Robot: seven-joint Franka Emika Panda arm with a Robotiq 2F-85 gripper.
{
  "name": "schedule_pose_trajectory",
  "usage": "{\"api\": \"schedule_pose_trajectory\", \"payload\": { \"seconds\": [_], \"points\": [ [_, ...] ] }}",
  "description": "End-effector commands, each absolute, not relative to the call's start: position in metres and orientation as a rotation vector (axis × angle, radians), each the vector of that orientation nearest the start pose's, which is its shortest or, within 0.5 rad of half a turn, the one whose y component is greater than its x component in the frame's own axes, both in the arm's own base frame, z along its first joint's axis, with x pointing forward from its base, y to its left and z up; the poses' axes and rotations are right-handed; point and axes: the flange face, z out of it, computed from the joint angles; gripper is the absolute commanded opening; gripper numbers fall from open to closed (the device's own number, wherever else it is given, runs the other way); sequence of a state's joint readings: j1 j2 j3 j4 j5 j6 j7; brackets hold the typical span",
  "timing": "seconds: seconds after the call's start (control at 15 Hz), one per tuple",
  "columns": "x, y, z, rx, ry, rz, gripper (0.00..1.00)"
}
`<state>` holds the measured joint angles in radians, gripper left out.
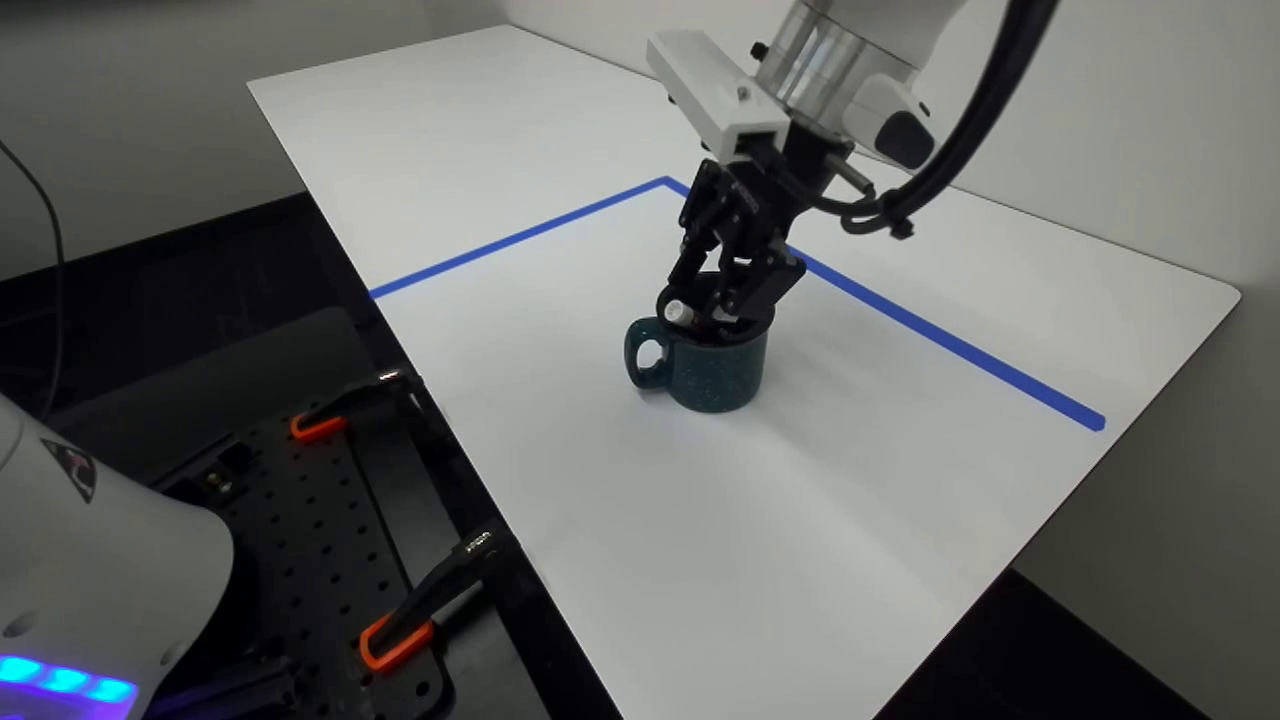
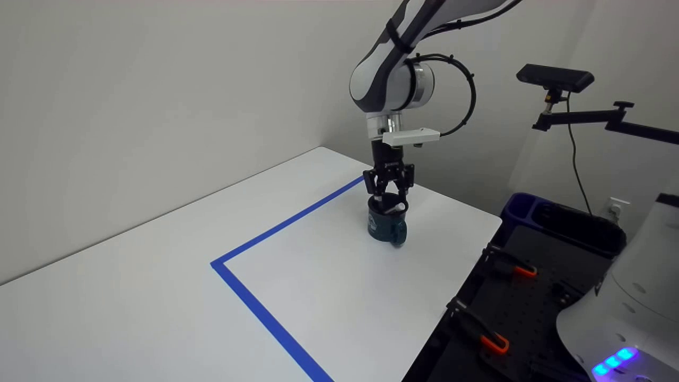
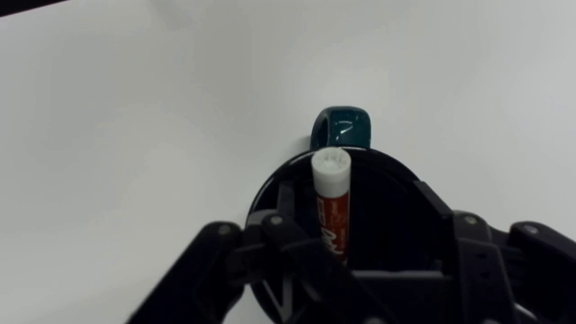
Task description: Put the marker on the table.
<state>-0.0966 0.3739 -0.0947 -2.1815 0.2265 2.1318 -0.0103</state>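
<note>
The marker has a white end and a red labelled barrel. In the wrist view the marker (image 3: 334,207) leans inside the dark mug, white end at the rim by the handle; its lower part is hidden. The white end also shows in both exterior views (image 1: 679,313) (image 2: 399,207). The dark blue-green mug (image 1: 715,378) (image 2: 383,225) (image 3: 348,128) stands upright on the white table (image 1: 600,520) (image 2: 297,297) (image 3: 135,112). My gripper (image 3: 360,198) (image 1: 715,290) (image 2: 391,197) points down at the mug's mouth. Its fingers are apart, with the marker between them, nearer the left finger in the wrist view.
Blue tape lines (image 1: 950,340) (image 2: 281,331) meet at an angle on the table. A black perforated bench (image 1: 320,520) with orange clamps (image 1: 395,640) (image 2: 494,344) and the robot's base (image 1: 90,560) adjoin the table's edge. A wall (image 2: 159,106) stands behind the table.
</note>
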Motion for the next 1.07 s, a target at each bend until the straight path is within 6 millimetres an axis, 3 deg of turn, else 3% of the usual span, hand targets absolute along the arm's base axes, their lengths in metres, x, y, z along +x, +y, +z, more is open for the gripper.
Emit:
{"api": "schedule_pose_trajectory", "payload": {
  "seconds": [0.0,0.07,0.33,0.73,1.0],
  "points": [
    [0.5060,-0.0852,0.1892,-2.853,0.499,0.648,0.57],
    [0.5061,-0.0848,0.1885,-2.852,0.497,0.653,0.60],
    [0.5069,-0.0851,0.1871,-2.845,0.496,0.670,0.54],
    [0.5073,-0.0869,0.1855,-2.837,0.500,0.683,0.02],
    [0.5067,-0.0886,0.1894,-2.830,0.508,0.673,0.05]
  ]
}}
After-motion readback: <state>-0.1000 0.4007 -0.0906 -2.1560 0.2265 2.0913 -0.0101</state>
